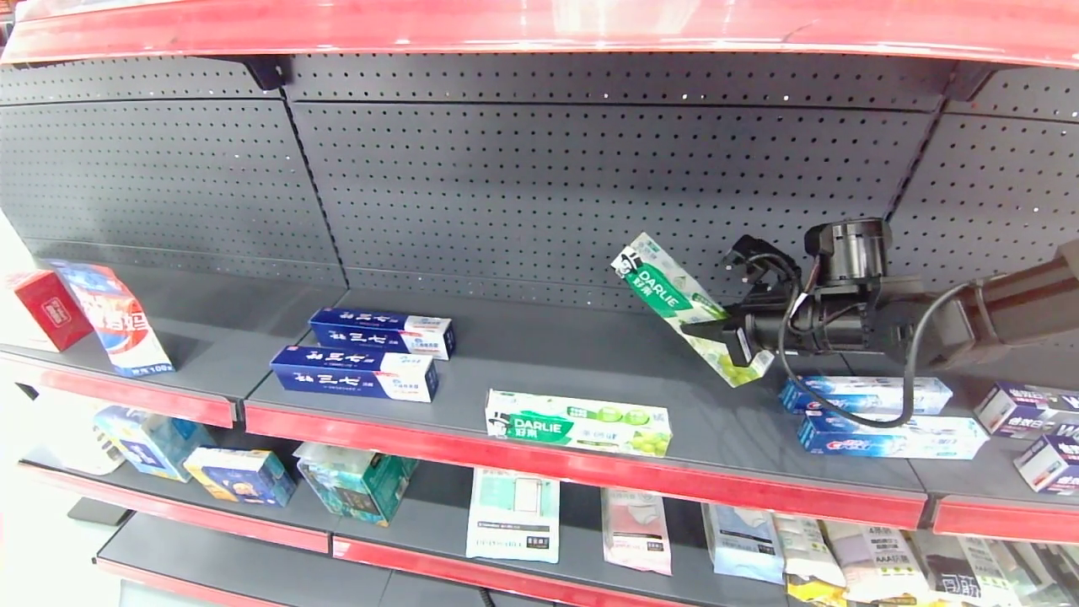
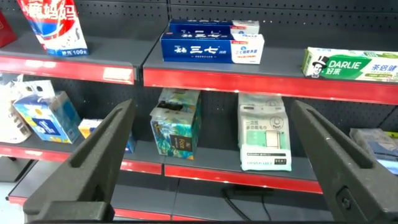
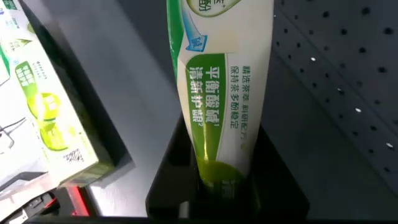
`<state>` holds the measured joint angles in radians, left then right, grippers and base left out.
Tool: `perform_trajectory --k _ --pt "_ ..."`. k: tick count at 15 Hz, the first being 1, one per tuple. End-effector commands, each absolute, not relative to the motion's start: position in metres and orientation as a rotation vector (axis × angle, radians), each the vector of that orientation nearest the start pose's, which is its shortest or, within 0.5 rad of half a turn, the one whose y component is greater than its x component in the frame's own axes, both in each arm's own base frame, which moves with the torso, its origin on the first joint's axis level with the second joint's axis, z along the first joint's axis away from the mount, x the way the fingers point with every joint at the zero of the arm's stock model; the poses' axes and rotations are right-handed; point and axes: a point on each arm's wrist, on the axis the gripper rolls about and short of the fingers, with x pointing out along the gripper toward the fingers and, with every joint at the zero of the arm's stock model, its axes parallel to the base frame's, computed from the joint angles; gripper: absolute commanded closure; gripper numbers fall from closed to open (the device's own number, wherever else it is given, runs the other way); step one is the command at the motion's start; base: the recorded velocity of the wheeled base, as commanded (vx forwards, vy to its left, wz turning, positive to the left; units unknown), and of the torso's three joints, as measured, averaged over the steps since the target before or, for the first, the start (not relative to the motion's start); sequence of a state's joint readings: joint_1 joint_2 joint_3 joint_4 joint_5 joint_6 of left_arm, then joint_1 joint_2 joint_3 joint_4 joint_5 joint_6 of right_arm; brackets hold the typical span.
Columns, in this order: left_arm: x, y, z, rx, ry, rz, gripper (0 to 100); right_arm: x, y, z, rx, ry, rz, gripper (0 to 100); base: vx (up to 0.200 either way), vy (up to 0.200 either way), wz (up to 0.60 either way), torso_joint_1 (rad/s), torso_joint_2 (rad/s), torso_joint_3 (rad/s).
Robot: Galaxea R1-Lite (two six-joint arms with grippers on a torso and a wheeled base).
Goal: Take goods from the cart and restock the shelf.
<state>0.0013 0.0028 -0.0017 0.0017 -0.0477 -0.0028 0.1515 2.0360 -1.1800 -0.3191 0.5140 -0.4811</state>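
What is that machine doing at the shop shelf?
The robot's right gripper is clamped on a green-and-white toothpaste box, holding it tilted over the dark grey shelf board, close to the perforated back panel. A matching box already lies flat at the shelf's front edge. The left gripper is open and empty, facing the shelves.

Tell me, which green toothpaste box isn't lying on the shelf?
The tilted box in the right claw; the other box lies flat at the front edge.
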Motion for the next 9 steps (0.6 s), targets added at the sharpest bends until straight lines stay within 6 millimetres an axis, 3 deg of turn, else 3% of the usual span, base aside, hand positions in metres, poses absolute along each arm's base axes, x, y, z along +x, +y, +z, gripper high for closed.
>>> perform_trajectory --k 1,9 --pt "-0.023 -0.001 0.076 -0.003 0.003 -0.046 0 0.393 0.071 0.123 -0.347 0.394 0.77 100 0.0 0.0 0.0 0.0 0.0 0.0" --pt "-0.023 -0.001 0.076 -0.003 0.003 -0.046 0 0.407 0.081 0.111 -0.353 0.502 0.75 100 0.0 0.0 0.0 0.0 0.0 0.0"
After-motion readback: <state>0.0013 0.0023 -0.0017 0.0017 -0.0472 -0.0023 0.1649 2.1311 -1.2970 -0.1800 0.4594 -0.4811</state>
